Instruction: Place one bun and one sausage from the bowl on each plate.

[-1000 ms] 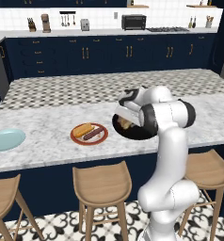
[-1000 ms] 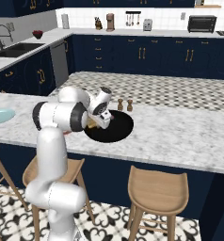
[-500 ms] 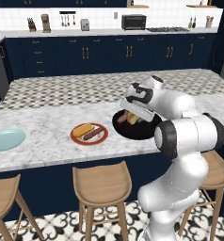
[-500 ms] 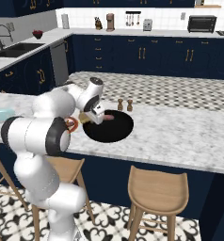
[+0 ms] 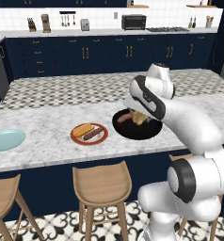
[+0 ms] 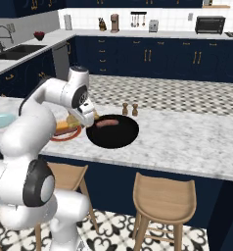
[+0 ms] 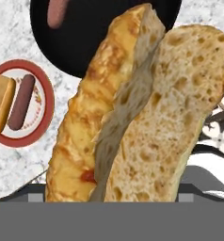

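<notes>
You have the bun (image 7: 147,108) lifted above the bowl (image 5: 137,129), the gripper (image 5: 136,114) clamped on it (fingertips hidden). Red-rimmed plate (image 5: 89,134) is served; overshoot carrying to the blue plate (image 5: 6,140), far left, and it may drop

Surface: white-grey marble island counter (image 5: 48,141) | Below the gripper (image 5: 138,114): black bowl (image 5: 135,132) lay flat on the counter | Just beside it, to the gripper's left: red-rimmed plate (image 5: 89,133) | Far out to the gripper's left: light blue plate (image 5: 6,140) | Beyond the bowl: two small shakers (image 6: 129,109) stood upright, side by side
</notes>
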